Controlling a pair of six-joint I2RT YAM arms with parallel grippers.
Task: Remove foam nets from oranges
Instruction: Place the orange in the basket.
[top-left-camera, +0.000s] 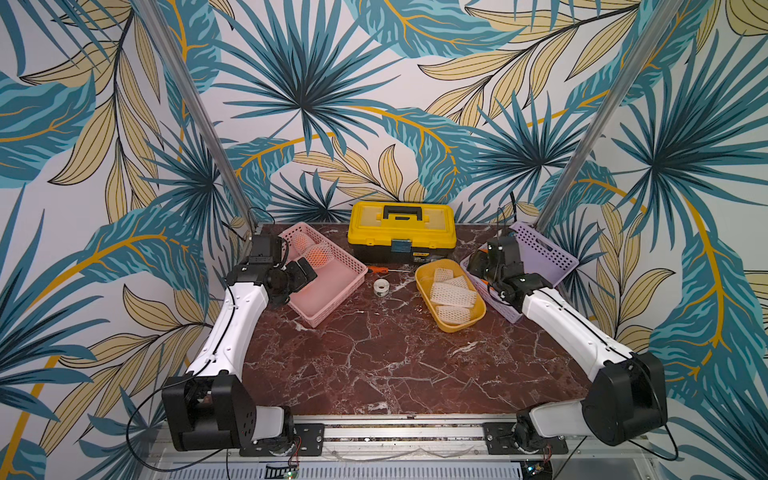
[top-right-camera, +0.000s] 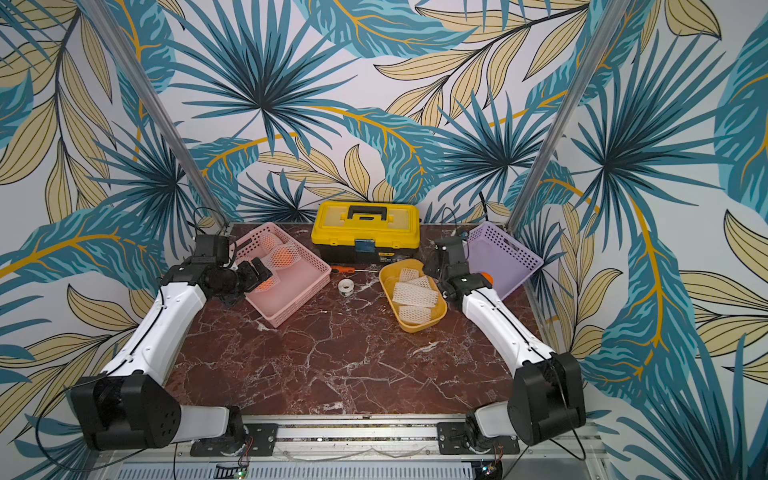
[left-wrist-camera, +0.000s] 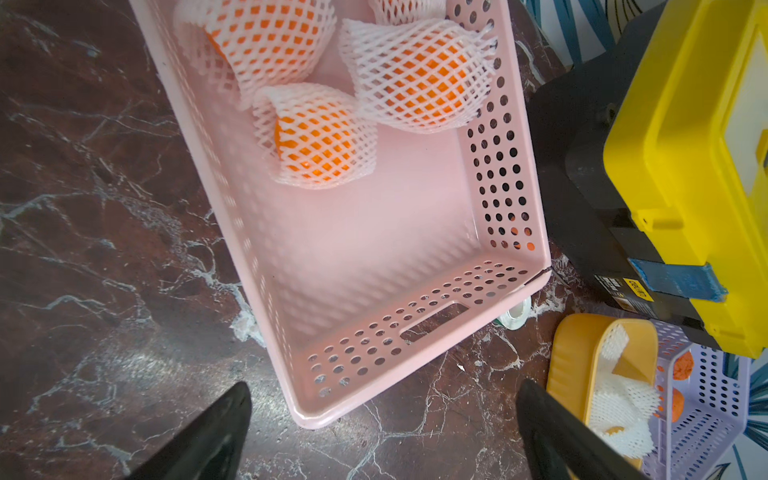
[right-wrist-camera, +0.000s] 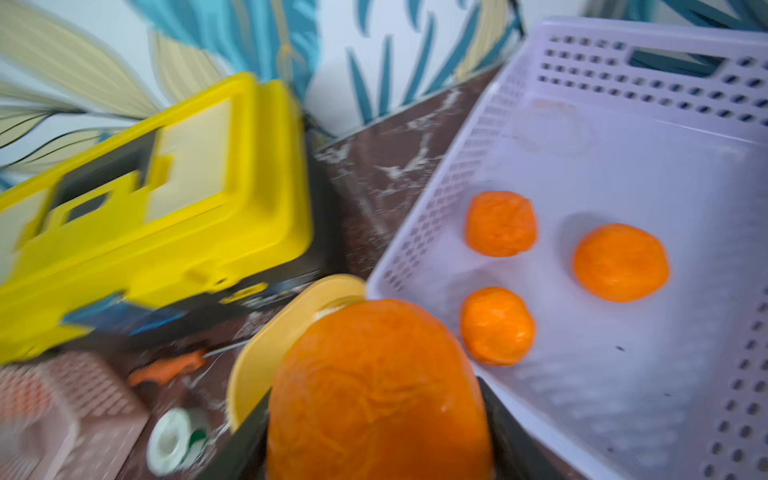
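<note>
Orange, bare, bumpy, somewhat blurred, seemingly pinched in right tool; left tool spread wide by pink basket.

table: dark red marble | back: yellow toolbox | left: pink basket holding netted oranges, left gripper above it | middle: screwdriver, tape roll | right: yellow tray of empty foam nets just beside purple basket, right gripper over that basket's edge
</note>
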